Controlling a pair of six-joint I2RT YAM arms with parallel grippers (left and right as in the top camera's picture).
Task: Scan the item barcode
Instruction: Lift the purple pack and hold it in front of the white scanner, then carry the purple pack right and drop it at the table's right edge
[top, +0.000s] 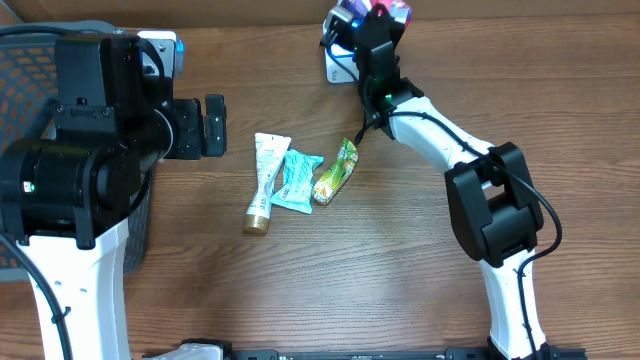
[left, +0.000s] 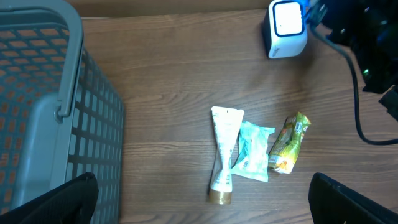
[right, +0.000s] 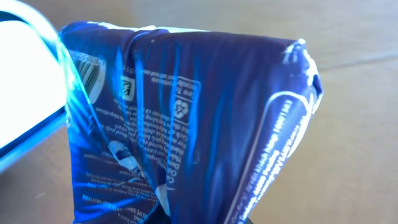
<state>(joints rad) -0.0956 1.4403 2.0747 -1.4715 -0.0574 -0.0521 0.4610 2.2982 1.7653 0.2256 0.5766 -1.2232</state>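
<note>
My right gripper (top: 370, 28) is shut on a shiny blue packet (right: 186, 124), held up at the far edge of the table right beside the white barcode scanner (top: 335, 64). In the right wrist view the packet fills the frame, with its barcode (right: 90, 70) at the upper left, close to the scanner's glowing white face (right: 25, 81). The gripper's fingers are hidden behind the packet. My left gripper (top: 214, 126) hangs open above the table's left side, with nothing between its fingers (left: 56, 202).
A white tube with a gold cap (left: 224, 158), a teal packet (left: 254, 152) and a green-yellow packet (left: 289, 143) lie side by side mid-table. A grey mesh basket (left: 68, 93) stands at the left edge. A black cable (top: 365, 125) runs along the right arm.
</note>
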